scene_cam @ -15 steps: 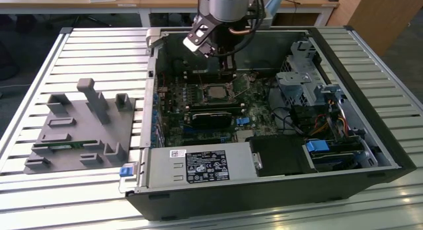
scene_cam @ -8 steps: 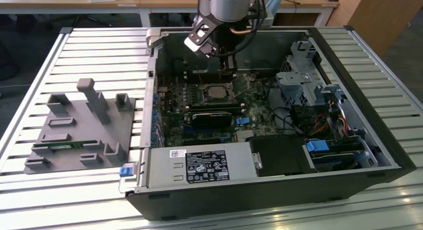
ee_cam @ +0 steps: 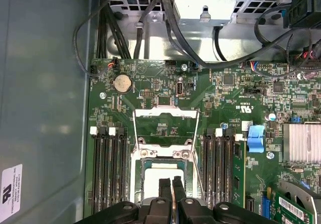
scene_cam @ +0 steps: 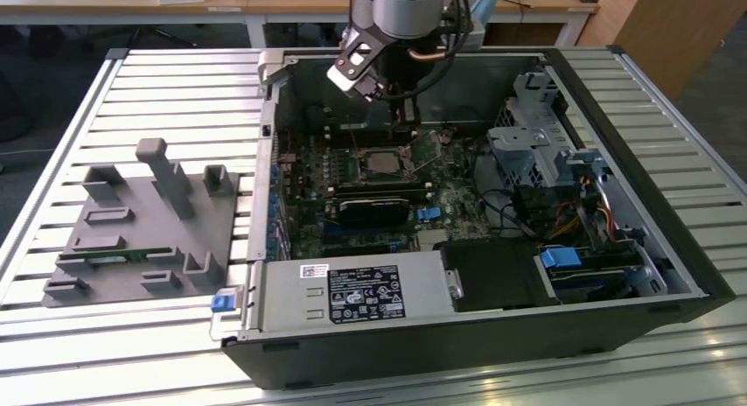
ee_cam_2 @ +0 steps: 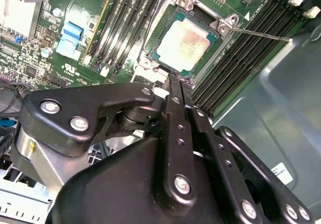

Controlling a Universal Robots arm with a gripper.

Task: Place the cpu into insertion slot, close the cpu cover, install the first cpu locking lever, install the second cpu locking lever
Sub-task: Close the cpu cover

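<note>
**CPU seated, cover open**

We see the cpu (ee_cam_2: 183, 45) lying flat in the insertion slot (ee_cam: 143, 166). The cpu cover (ee_cam: 165, 112) stands open, off the slot, on the side away from the gripper (ee_cam_2: 176, 79). The gripper hovers at the slot's edge, its fingers narrowed together with a narrow gap between them. One locking lever (ee_cam_2: 261, 34) juts out unlatched beside the slot.
</note>
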